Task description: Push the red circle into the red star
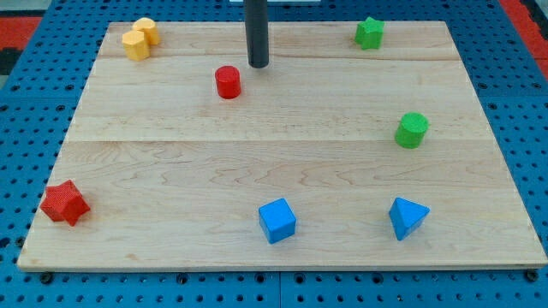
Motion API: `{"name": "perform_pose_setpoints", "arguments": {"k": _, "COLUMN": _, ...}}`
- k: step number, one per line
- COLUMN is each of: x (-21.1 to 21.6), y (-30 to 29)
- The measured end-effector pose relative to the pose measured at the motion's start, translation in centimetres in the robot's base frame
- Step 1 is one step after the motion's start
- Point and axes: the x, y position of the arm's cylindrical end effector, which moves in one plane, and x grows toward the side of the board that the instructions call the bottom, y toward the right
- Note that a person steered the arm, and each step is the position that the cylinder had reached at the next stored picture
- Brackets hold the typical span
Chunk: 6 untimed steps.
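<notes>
The red circle stands on the wooden board in the upper middle-left of the view. The red star lies at the board's lower left corner, far from the circle. My tip is the lower end of a dark rod coming down from the view's top. It stands just to the upper right of the red circle, a small gap apart from it.
A yellow block sits at the upper left. A green star is at the upper right and a green circle at the right. A blue cube and a blue triangle lie near the bottom edge.
</notes>
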Motion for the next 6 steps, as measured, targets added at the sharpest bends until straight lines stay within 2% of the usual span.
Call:
{"name": "perform_pose_setpoints", "arguments": {"k": 1, "x": 4.6, "y": -3.6}}
{"name": "perform_pose_setpoints", "arguments": {"k": 2, "x": 12.0, "y": -8.7}}
{"name": "perform_pose_setpoints", "arguments": {"k": 4, "x": 23.0, "y": -18.4}}
{"name": "perform_pose_setpoints", "arguments": {"k": 5, "x": 24.6, "y": -18.6}}
{"name": "perform_pose_setpoints", "arguments": {"k": 6, "x": 21.8, "y": -10.6}}
